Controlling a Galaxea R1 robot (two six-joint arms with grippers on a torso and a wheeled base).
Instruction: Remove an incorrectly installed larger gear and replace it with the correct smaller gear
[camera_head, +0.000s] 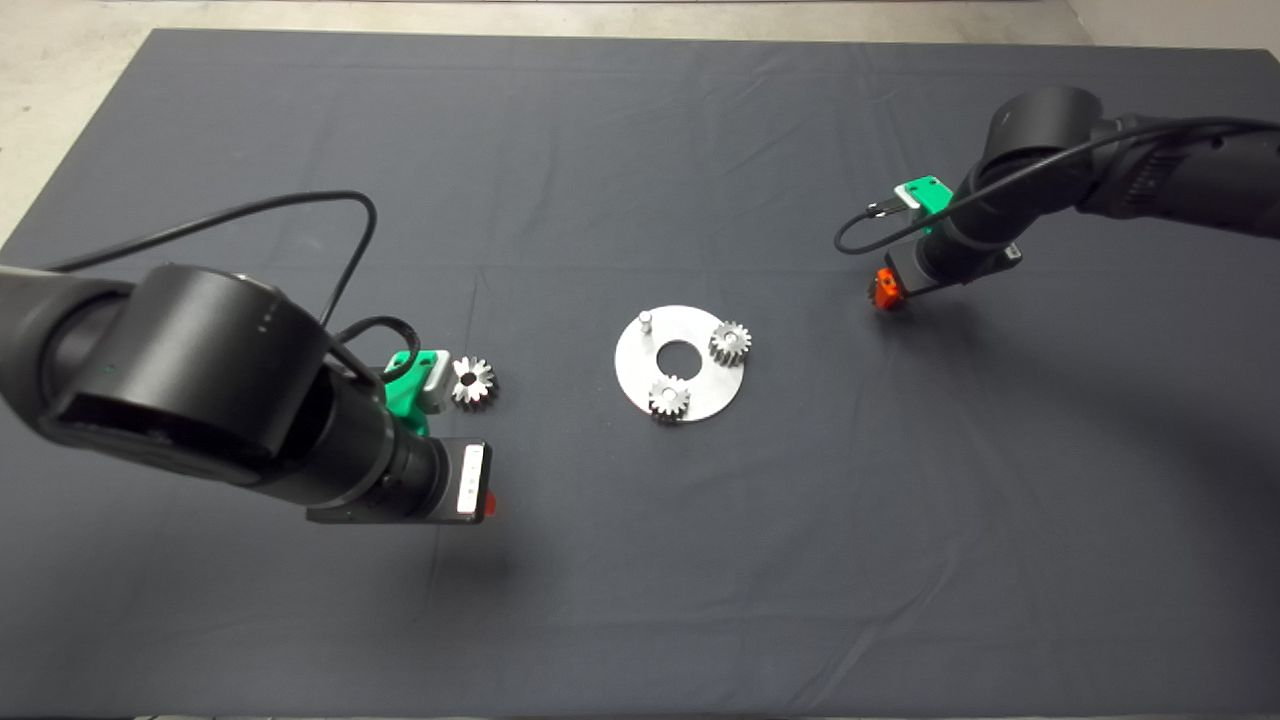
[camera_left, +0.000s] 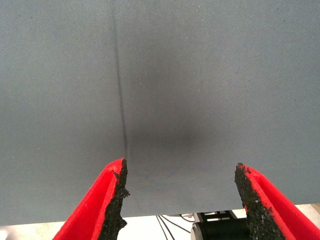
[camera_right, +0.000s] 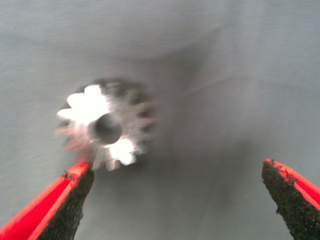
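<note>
**Q:** What was nearest the camera, and how many arms were there?

**A:** Two arms. The left gripper (camera_left: 180, 165) hung low over the dark mat (camera_head: 640, 600) at the near left. Its two red fingers were spread wide with only bare cloth between them.

**Q:** How many gears, and where?

**A:** Four. One larger gear (camera_head: 472, 382) lay loose on the mat just beyond the left arm. In the middle sat one round metal plate (camera_head: 640, 385) carrying two small gears (camera_head: 730, 343) (camera_head: 669, 398) and one bare peg (camera_head: 646, 321). Farthest back on the right was the right gripper (camera_right: 176, 165), fingers wide. The one smaller gear (camera_right: 107, 127) lay on the mat just beside one finger (camera_right: 65, 205), ungripped.
</note>
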